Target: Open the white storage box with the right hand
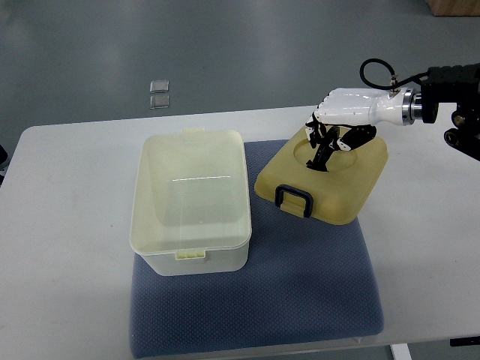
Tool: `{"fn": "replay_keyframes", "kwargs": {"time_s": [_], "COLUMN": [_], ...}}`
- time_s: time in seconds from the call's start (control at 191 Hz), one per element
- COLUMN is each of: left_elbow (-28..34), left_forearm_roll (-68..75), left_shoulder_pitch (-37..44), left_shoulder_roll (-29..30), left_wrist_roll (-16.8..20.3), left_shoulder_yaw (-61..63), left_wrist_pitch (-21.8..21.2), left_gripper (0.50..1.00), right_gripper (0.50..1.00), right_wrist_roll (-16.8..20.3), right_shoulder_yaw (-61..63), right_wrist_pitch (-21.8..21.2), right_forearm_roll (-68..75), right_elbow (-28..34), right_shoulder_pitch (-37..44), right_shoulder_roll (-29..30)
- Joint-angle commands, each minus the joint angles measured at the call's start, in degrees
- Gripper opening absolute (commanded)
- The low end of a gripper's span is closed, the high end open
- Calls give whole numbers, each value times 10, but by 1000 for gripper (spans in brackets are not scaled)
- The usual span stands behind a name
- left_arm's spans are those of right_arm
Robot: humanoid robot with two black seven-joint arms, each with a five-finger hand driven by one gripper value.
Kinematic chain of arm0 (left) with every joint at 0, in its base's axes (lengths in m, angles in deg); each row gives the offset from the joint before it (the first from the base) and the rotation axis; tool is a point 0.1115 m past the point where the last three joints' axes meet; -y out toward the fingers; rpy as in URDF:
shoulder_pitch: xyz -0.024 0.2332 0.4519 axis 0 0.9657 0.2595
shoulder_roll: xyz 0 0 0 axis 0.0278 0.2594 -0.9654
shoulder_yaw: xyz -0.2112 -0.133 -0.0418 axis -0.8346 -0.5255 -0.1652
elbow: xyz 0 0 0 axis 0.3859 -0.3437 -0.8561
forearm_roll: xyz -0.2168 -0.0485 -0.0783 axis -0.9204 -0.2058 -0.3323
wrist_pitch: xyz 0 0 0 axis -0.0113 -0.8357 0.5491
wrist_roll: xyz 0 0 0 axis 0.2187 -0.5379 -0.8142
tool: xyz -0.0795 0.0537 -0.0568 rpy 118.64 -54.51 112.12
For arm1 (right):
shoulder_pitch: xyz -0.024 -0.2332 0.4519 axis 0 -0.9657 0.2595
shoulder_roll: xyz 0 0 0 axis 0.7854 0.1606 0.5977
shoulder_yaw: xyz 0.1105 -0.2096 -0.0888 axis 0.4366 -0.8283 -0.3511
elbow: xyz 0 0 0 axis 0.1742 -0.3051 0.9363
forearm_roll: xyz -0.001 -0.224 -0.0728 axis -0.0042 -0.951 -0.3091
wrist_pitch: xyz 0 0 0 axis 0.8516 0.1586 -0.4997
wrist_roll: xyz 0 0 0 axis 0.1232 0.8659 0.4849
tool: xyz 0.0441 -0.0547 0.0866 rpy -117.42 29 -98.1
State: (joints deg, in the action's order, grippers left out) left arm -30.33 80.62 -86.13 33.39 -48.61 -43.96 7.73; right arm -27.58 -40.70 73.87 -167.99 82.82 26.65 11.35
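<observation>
On white table (67,225), blue mat (315,300), grey floor (225,52) beyond

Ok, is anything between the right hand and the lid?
Nothing visible. The right hand is already on the lid, fingers in its top recess. The lid is off the box, held over the blue mat to its right.

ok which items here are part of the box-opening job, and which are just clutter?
Job:
- box, open
- lid, off, held over the mat right of the box
- right hand, fingers on the lid's top

Lying about:
- blue mat under both
- two small clear squares on the floor beyond the table
</observation>
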Motion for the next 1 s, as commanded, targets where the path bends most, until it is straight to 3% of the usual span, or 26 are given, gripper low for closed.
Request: {"fn": "replay_keyframes", "kwargs": {"time_s": [0.0, 0.021, 0.026, 0.031, 0.037, 0.047, 0.058, 0.063, 0.068, 0.079, 0.089, 0.147, 0.346, 0.466, 0.634, 0.764, 0.848, 0.995], "left_elbow": [0, 0, 0, 0, 0, 0, 0, 0, 0, 0, 0, 0, 0, 0, 0, 0, 0, 0], "left_forearm_roll": [0, 0, 0, 0, 0, 0, 0, 0, 0, 0, 0, 0, 0, 0, 0, 0, 0, 0], "left_shoulder_pitch": [0, 0, 0, 0, 0, 0, 0, 0, 0, 0, 0, 0, 0, 0, 0, 0, 0, 0], "left_shoulder_roll": [0, 0, 0, 0, 0, 0, 0, 0, 0, 0, 0, 0, 0, 0, 0, 0, 0, 0], "left_wrist_roll": [0, 0, 0, 0, 0, 0, 0, 0, 0, 0, 0, 0, 0, 0, 0, 0, 0, 0], "left_shoulder_yaw": [0, 0, 0, 0, 0, 0, 0, 0, 0, 0, 0, 0, 0, 0, 0, 0, 0, 0], "left_wrist_pitch": [0, 0, 0, 0, 0, 0, 0, 0, 0, 0, 0, 0, 0, 0, 0, 0, 0, 0], "left_gripper": [1000, 1000, 1000, 1000, 1000, 1000, 1000, 1000, 1000, 1000, 1000, 1000, 1000, 1000, 1000, 1000, 1000, 1000], "right_gripper": [500, 500, 569, 570, 645, 646, 790, 791, 839, 840, 901, 925, 930, 928, 928, 926, 924, 926], "right_wrist_roll": [0, 0, 0, 0, 0, 0, 0, 0, 0, 0, 0, 0, 0, 0, 0, 0, 0, 13], "right_shoulder_yaw": [1, 2, 4, 4, 5, 5, 7, 7, 8, 8, 8, 8, 9, 30, 63, 102, 135, 150], "right_wrist_pitch": [3, 3, 3, 3, 3, 3, 4, 4, 4, 4, 4, 4, 4, -19, -173, -249, -278, -274], "right_forearm_roll": [2, 3, 3, 3, 3, 3, 5, 5, 6, 6, 7, 10, 11, 31, 51, 100, 185, 398], "right_elbow": [-4, -4, -4, -4, -4, -4, -4, -4, -4, -4, -4, -4, -4, -2, 3, 1, -8, -55], "right_shoulder_pitch": [-14, -16, -18, -18, -19, -19, -21, -21, -23, -23, -26, -30, -34, -28, 0, 9, 8, -15], "right_shoulder_roll": [20, 22, 24, 24, 25, 25, 28, 28, 28, 28, 30, 32, 27, 23, 3, -4, 3, 27]}}
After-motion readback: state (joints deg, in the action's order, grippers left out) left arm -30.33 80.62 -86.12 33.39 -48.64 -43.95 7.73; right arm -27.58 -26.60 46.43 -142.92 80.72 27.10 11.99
